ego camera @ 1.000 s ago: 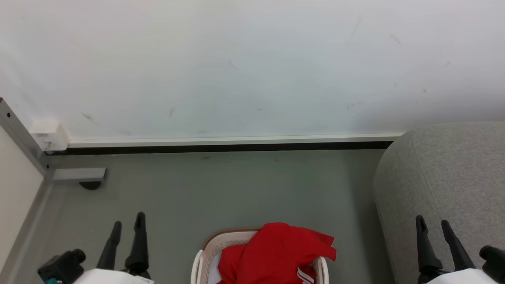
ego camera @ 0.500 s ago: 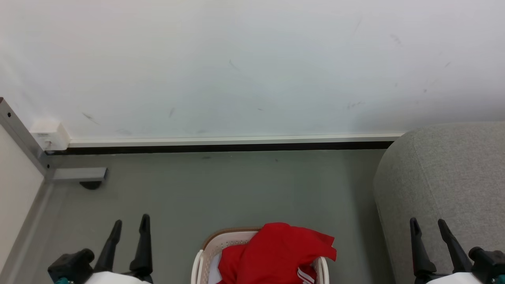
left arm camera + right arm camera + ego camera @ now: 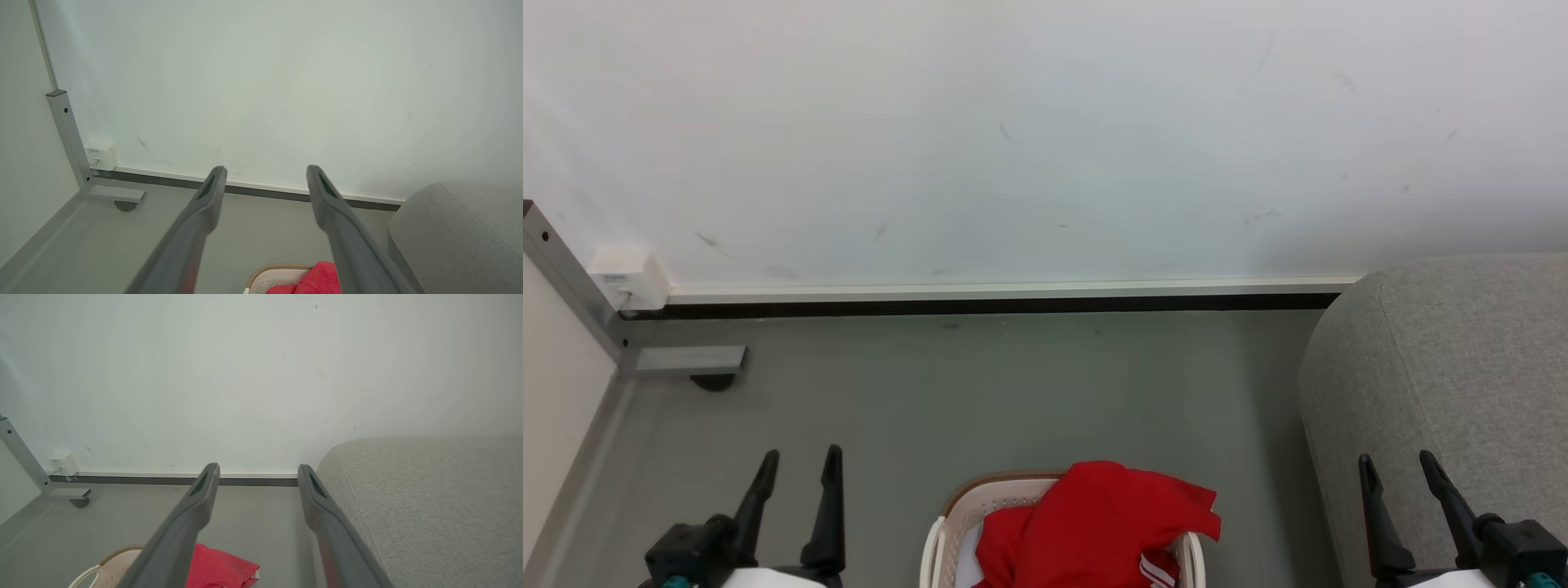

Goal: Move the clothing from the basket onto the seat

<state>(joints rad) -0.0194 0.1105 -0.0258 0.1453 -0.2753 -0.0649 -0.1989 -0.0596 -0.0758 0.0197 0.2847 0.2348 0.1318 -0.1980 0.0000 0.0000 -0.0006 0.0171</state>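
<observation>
Left gripper (image 3: 801, 453) and right gripper (image 3: 1395, 457) stand nearest, at the lower corners, fingers spread wide and holding nothing. Between them the basket (image 3: 960, 510) sits on the plain grey floor (image 3: 1013, 392). The red clothing (image 3: 1094, 523) is heaped inside and draped over the right rim. The seat (image 3: 1462, 367) stands just right of the basket. Beyond are a dark skirting strip (image 3: 1005, 305) and a scuffed white wall (image 3: 1045, 147). A metal frame foot (image 3: 686, 359) sits in the left corner.
</observation>
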